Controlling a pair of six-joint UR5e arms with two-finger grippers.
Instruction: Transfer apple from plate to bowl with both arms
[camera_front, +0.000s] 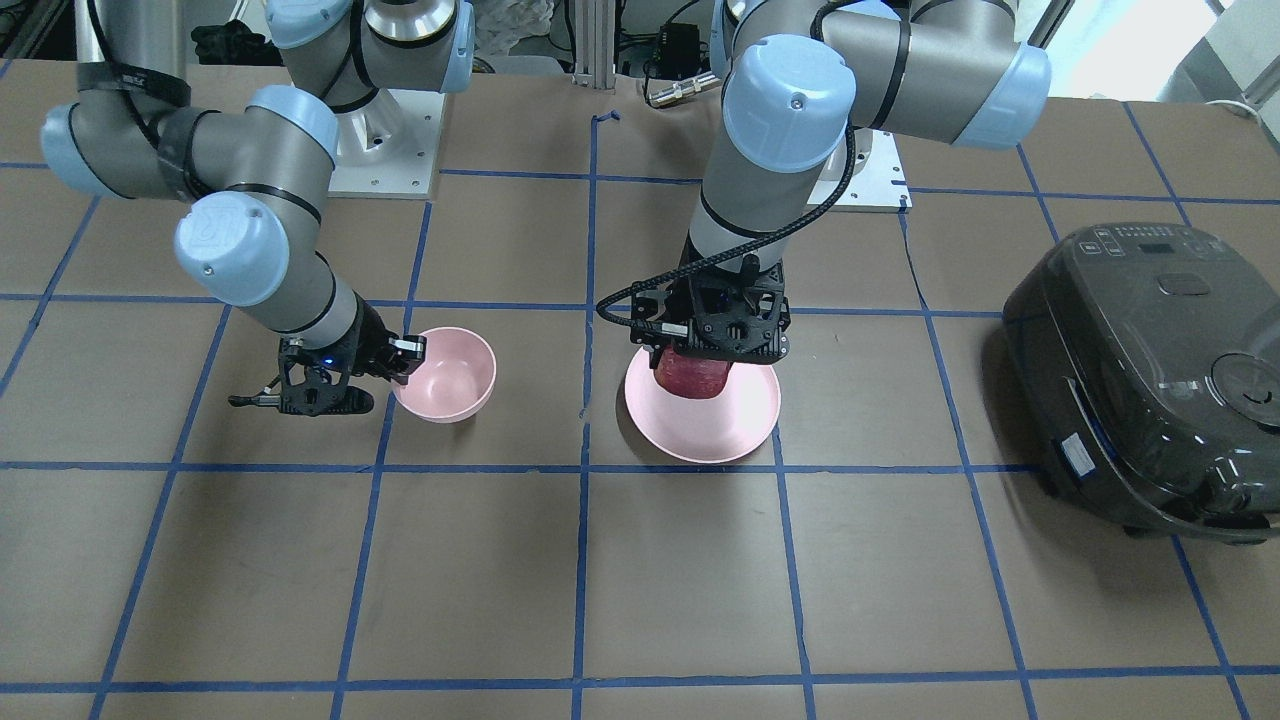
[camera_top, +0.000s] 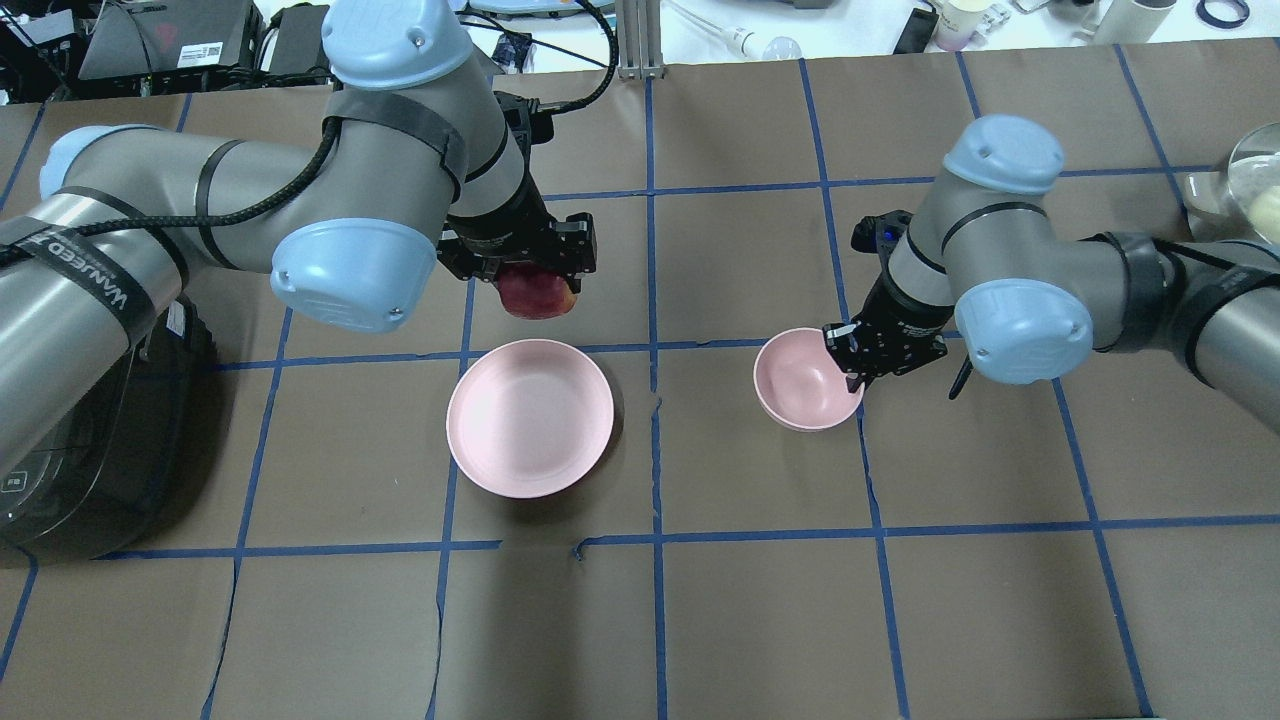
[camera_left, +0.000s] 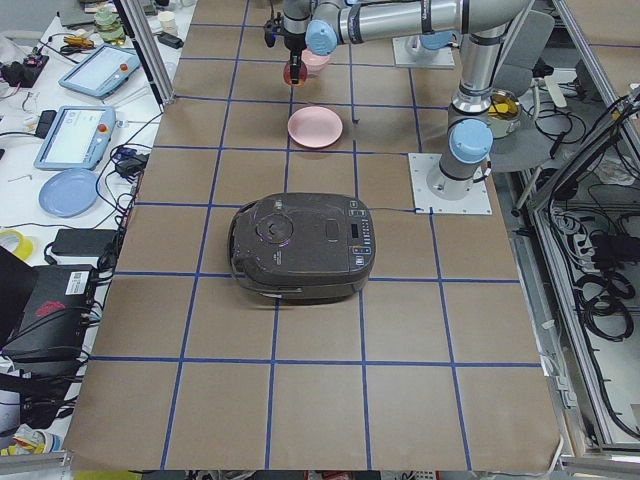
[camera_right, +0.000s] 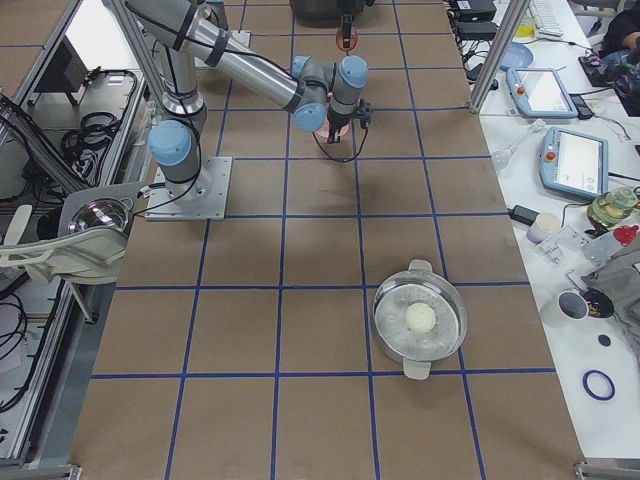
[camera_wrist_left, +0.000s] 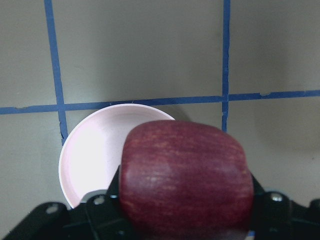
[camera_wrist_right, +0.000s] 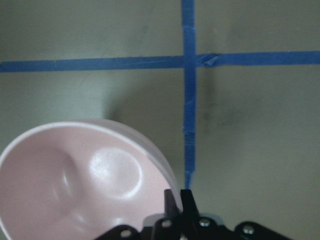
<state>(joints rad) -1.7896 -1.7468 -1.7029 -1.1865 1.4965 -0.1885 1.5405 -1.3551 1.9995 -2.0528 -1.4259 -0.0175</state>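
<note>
My left gripper (camera_top: 527, 270) is shut on the dark red apple (camera_top: 538, 293) and holds it in the air above the far edge of the pale pink plate (camera_top: 530, 430). In the left wrist view the apple (camera_wrist_left: 185, 175) fills the jaws, with the bare plate (camera_wrist_left: 90, 160) below it. My right gripper (camera_top: 858, 362) is shut on the right rim of the small pink bowl (camera_top: 795, 380), which stands on the table and holds nothing. The right wrist view shows the bowl (camera_wrist_right: 75, 175) with the fingertips (camera_wrist_right: 172, 200) pinched on its rim.
A dark rice cooker (camera_top: 70, 450) stands on the table to the left of my left arm. A metal pot with a glass lid (camera_right: 420, 320) stands far off on my right side. Blue tape lines cross the brown table.
</note>
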